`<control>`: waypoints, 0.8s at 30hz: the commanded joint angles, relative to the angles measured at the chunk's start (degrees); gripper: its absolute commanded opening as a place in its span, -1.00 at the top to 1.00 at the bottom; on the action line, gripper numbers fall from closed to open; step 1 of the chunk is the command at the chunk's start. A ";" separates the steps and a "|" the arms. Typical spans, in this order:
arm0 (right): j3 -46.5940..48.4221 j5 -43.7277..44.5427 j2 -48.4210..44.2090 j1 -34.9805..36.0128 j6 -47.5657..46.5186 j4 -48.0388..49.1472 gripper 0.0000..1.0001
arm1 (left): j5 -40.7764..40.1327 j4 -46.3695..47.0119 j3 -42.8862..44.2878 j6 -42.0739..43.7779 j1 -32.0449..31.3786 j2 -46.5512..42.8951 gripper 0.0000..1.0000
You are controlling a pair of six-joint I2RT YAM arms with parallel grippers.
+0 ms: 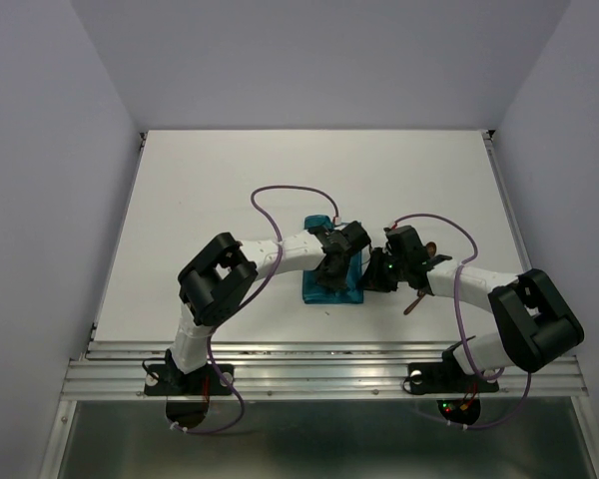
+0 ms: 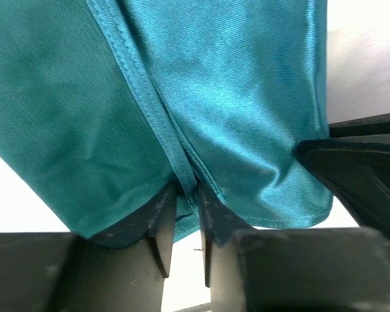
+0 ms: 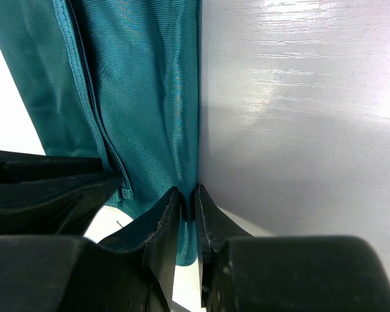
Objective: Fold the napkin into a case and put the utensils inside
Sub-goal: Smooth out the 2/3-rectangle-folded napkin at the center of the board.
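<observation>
Now | left gripper (image 2: 186, 193) pinching napkin (image 2: 240, 97) hem | right gripper (image 3: 187, 193) pinching napkin edge | utensils (image 1: 412, 303) half-hidden

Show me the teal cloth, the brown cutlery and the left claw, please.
napkin (image 1: 337, 289): overhead view, near end of the folded cloth.
utensils (image 1: 414, 302): overhead view, the thin handle end sticking out.
left gripper (image 2: 186, 195): left wrist view, between fingertips pinching the napkin's hem.

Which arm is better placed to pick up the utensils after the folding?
Right. The utensils lie beside the right arm, away from the left tool. But the right tool pinches the napkin edge and must release first.
</observation>
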 commanded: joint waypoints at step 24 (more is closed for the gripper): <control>0.42 0.95 -0.55 0.06 -1.73 -1.15 0.58 | -3.68 -2.68 4.52 -4.23 -2.05 3.58 0.22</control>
